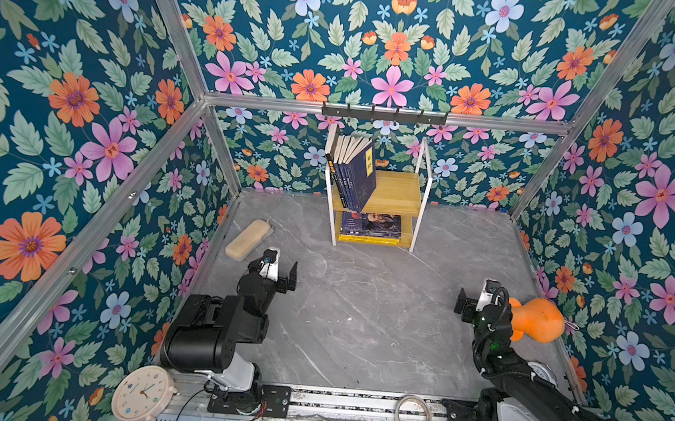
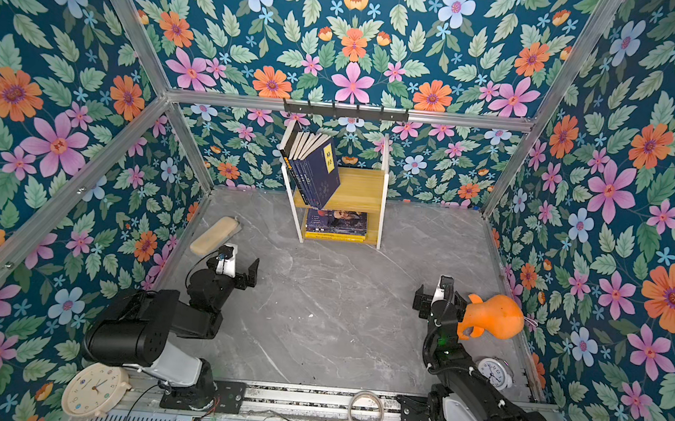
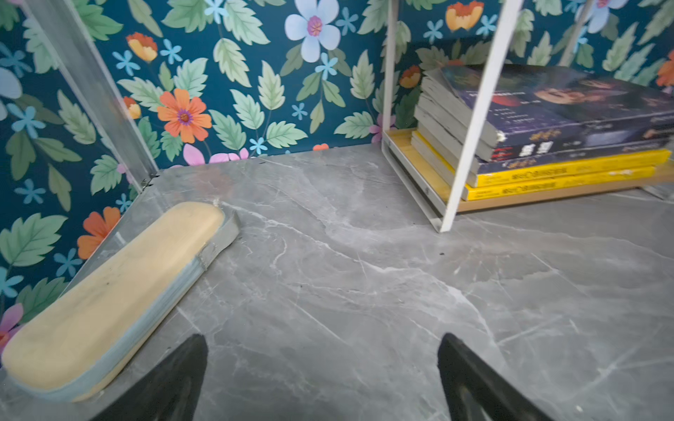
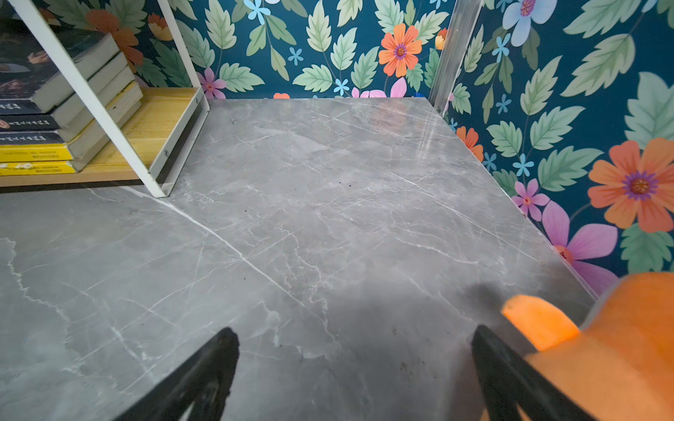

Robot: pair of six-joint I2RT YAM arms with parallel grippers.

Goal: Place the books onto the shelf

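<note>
Top views, both: books [image 1: 358, 171] on shelf [image 1: 400, 192] at far wall, well apart from left fingers [image 3: 182, 371] and right fingers [image 4: 215, 364]. Both pairs spread wide, holding nothing, over table [image 1: 360, 313]. Upper tier: navy row leaning left against frame. Lower tier: flat stack [image 3: 547, 145], yellow spines at bottom. Stack partly hidden under upper board; spine text too blurred to read. Thin white metal frame, yellowish wood boards, grey marble-look table. Orange toy [image 4: 601, 346] just beside right fingers, partly cut off.
</note>
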